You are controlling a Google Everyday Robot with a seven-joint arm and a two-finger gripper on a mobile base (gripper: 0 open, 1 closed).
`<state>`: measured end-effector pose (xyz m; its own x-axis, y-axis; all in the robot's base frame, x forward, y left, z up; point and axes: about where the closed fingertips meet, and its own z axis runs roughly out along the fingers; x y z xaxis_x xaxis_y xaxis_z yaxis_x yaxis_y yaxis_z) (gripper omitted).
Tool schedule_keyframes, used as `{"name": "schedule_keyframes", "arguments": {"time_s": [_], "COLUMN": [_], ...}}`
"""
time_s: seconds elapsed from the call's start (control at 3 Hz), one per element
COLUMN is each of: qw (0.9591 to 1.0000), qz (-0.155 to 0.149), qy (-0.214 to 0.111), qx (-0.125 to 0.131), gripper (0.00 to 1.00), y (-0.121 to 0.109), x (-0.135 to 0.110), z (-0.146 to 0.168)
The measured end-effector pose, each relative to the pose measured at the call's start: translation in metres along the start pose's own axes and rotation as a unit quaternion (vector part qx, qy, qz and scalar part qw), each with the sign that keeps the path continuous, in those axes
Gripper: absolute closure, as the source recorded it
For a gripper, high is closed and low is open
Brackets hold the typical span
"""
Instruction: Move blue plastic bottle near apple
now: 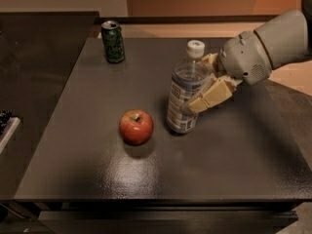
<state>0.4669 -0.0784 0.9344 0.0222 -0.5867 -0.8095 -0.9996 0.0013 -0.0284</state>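
Note:
The blue plastic bottle [184, 91] is clear with a white cap and a blue-and-white label. It stands tilted slightly right on the dark table, just right of the red apple [136, 126], a small gap between them. My gripper [207, 84] comes in from the right on a grey arm. Its cream fingers [214, 94] are opening around the bottle's middle, one in front and one behind.
A green drink can [113, 42] stands at the table's back left. The dark table [229, 160] has its front edge near the bottom of the view. A darker counter lies to the left, with an object at its left edge.

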Motion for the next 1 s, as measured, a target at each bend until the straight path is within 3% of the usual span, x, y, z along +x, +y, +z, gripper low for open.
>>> {"name": "schedule_keyframes", "arguments": {"time_s": [1.0], "qw": [0.9995], "qz": [-0.005], "qy": [0.006], "qx": [-0.03], "gripper": [0.13], "y": [0.008], "x": [-0.001], "z": [0.023]}}
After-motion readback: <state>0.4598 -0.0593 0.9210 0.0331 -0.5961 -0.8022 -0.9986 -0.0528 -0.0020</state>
